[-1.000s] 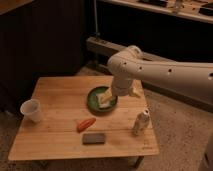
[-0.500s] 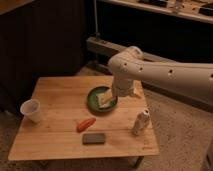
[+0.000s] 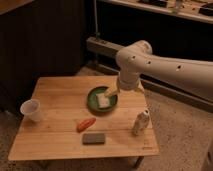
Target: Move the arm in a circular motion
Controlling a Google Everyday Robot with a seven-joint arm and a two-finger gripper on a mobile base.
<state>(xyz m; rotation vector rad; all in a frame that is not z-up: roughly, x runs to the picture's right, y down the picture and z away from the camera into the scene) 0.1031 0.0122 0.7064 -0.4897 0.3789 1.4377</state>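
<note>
The cream-white tubular arm (image 3: 170,67) with small dark holes reaches in from the right, and its rounded elbow joint (image 3: 131,57) hangs over the back right of the wooden table (image 3: 55,90). The gripper (image 3: 112,92) points down and left from the joint. It sits well above the green plate (image 3: 93,102) and the pale food piece (image 3: 103,100) on it.
On the table stand a white cup (image 3: 31,110) at the left, an orange carrot-like piece (image 3: 85,124), a dark grey block (image 3: 93,138) near the front edge and a small white bottle (image 3: 140,122) at the right. A dark cabinet stands behind.
</note>
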